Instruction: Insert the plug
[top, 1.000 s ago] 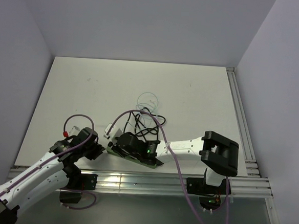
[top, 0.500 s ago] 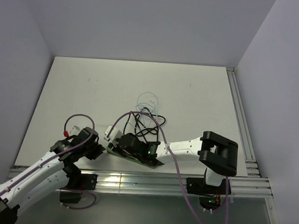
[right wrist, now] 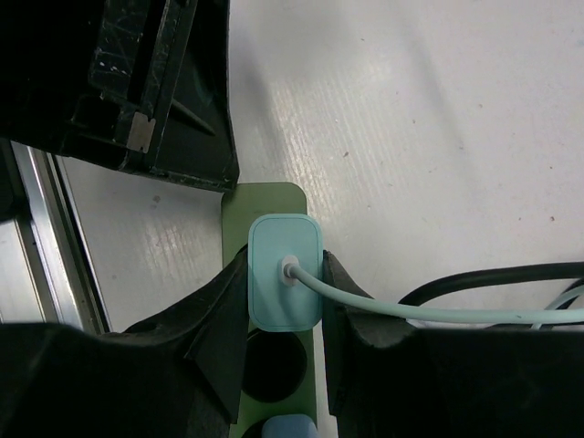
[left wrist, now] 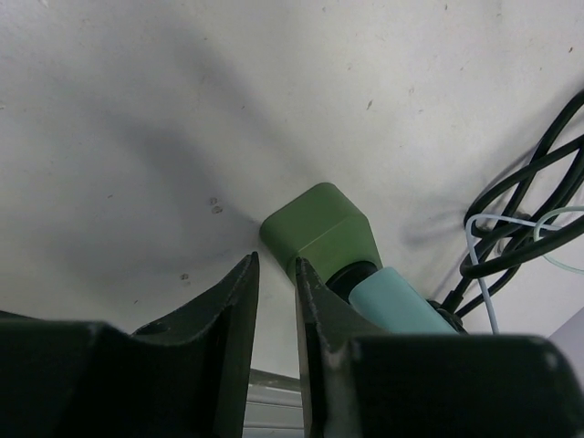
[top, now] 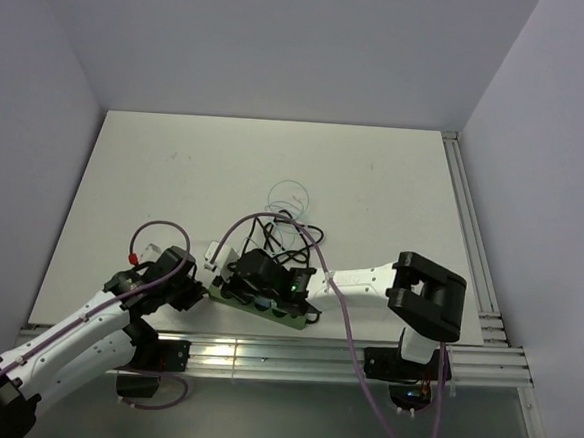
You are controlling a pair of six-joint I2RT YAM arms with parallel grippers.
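Note:
The green power strip (top: 266, 307) lies near the table's front edge. It also shows in the left wrist view (left wrist: 319, 233) and in the right wrist view (right wrist: 265, 203). My right gripper (right wrist: 285, 278) is shut on the light teal plug (right wrist: 285, 283) and holds it over the strip's end socket. I cannot tell how deep the plug sits. An empty round socket (right wrist: 274, 370) is just to the right of it. My left gripper (left wrist: 276, 274) sits at the strip's left end with its jaws almost together and nothing between them. Its right finger (left wrist: 319, 301) is against the strip's end.
A second blue plug (right wrist: 292, 427) sits in the strip further along. Black cables (top: 291, 237) and a thin pale cable loop (top: 292, 192) lie behind the strip. Metal rails run along the front edge (top: 312, 356) and the right side (top: 467, 231).
My right gripper has shifted slightly over the strip with the teal plug, and the strip's green top now shows more. My left gripper has edged closer to the strip's left end.

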